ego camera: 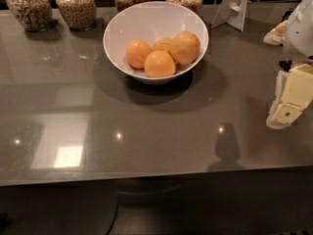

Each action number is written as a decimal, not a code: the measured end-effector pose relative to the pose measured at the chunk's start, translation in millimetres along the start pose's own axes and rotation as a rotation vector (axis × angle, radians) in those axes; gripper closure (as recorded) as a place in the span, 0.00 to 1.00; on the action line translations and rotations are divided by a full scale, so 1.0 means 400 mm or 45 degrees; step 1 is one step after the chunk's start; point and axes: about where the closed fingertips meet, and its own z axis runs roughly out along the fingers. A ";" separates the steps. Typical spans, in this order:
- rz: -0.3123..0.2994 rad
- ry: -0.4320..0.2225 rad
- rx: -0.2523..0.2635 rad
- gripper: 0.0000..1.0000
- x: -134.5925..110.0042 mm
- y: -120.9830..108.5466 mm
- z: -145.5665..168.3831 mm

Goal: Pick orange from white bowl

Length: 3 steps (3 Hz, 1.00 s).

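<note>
- The orange [185, 47] is lying rightmost in the white bowl [146, 13], far on the tabletop [146, 131], propped against its neighbours.
- The gripper [289, 98] is hanging well right, probably positioned for an approach; it is spread wide open.

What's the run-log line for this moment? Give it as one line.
phase: pre-grasp | hand: right edge, over counter, away from white bowl | orange: in bowl with three smaller oranges, untouched
</note>
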 end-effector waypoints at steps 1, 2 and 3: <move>0.000 -0.001 0.000 0.00 0.000 0.000 0.000; -0.032 -0.154 0.063 0.00 -0.060 -0.030 0.000; -0.043 -0.370 0.102 0.00 -0.156 -0.087 0.010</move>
